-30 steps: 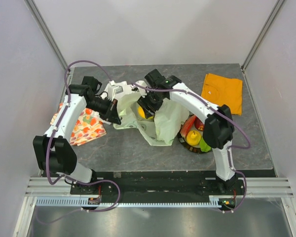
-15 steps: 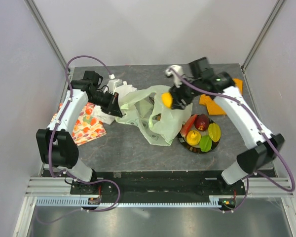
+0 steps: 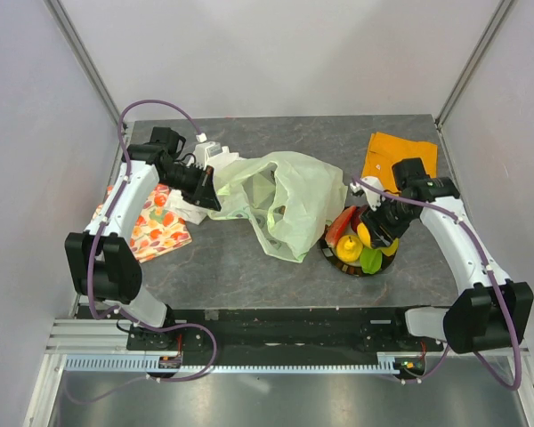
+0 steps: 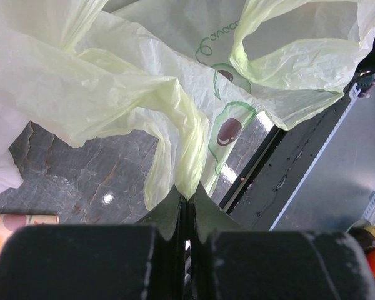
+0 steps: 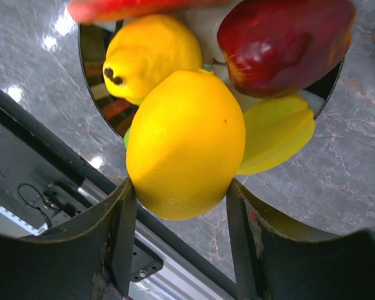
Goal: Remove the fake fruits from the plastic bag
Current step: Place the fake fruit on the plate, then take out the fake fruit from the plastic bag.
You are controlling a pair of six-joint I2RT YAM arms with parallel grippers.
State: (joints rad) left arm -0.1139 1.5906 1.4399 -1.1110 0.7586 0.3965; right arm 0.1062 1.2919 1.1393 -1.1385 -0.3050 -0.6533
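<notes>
The grey desk [image 3: 240, 262] carries everything, and the big change on it is the plastic bag [image 3: 289, 200]: a second ago it lay bunched under the right arm, now it lies spread wide across the middle with its mouth gaping towards the left. The left arm has drawn back towards the far left corner, and the left gripper [image 3: 209, 191] is clamped tight on a twisted handle loop of the bag [image 4: 144, 81], its jaws pressed together on the thin film [image 4: 187, 200]. The right arm has made the long trip: it was down in the bag's mouth a second ago, then above the bag's far side, and now it is swung out to the right. The printed cloth [image 3: 151, 227] at the left edge and the orange cloth [image 3: 396, 160] at the far right lie as they did. The dark round dish [image 3: 338, 264] sits just right of the bag, holding the fake fruits [image 3: 347, 247] already taken out. The right gripper [image 3: 374, 233] hangs over it, its jaws [image 5: 181, 187] clasping a yellow lemon [image 5: 184, 144] from both sides. Beneath the lemon lie a yellow pear shape [image 5: 147, 56], a dark red fruit [image 5: 281, 40] and a yellow ridged piece [image 5: 275, 134]; whether the lemon touches them I cannot tell.
</notes>
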